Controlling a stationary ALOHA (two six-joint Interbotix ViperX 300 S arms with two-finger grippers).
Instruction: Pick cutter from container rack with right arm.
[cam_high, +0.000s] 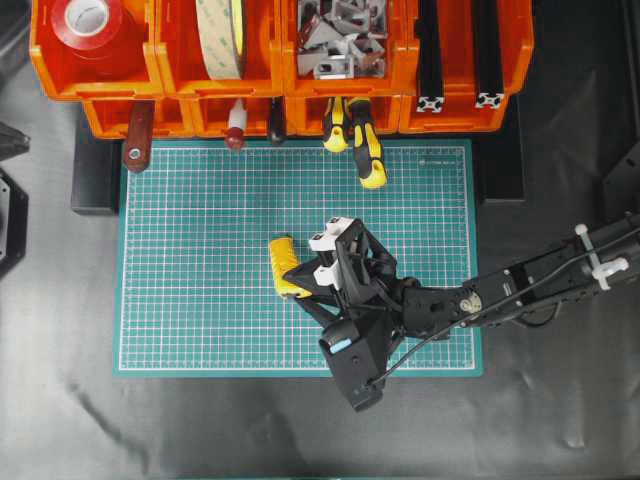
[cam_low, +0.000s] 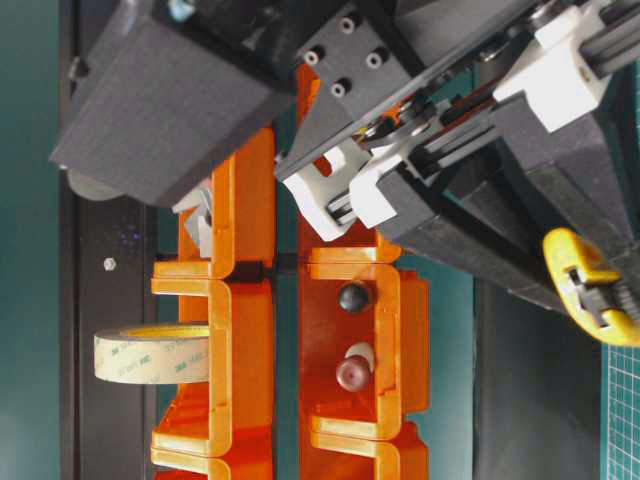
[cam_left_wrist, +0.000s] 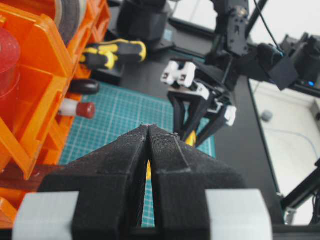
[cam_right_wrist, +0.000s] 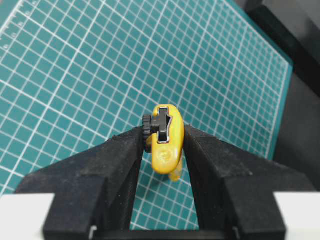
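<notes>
right end effector (cam_right_wrist: 164, 142) clamped on the yellow cutter (cam_right_wrist: 166, 140), cutter held over the middle of the green cutting mat (cam_high: 200, 260), container rack (cam_high: 280, 70) at the far edge, left end effector (cam_left_wrist: 149, 131) pressed closed, nothing held

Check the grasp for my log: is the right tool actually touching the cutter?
Touching. The right wrist view shows the right tool with both fingers pressed against the sides of the yellow cutter, no gap visible on either side.

The right hand (cam_high: 300, 277) hides part of the cutter (cam_high: 284, 262).
</notes>
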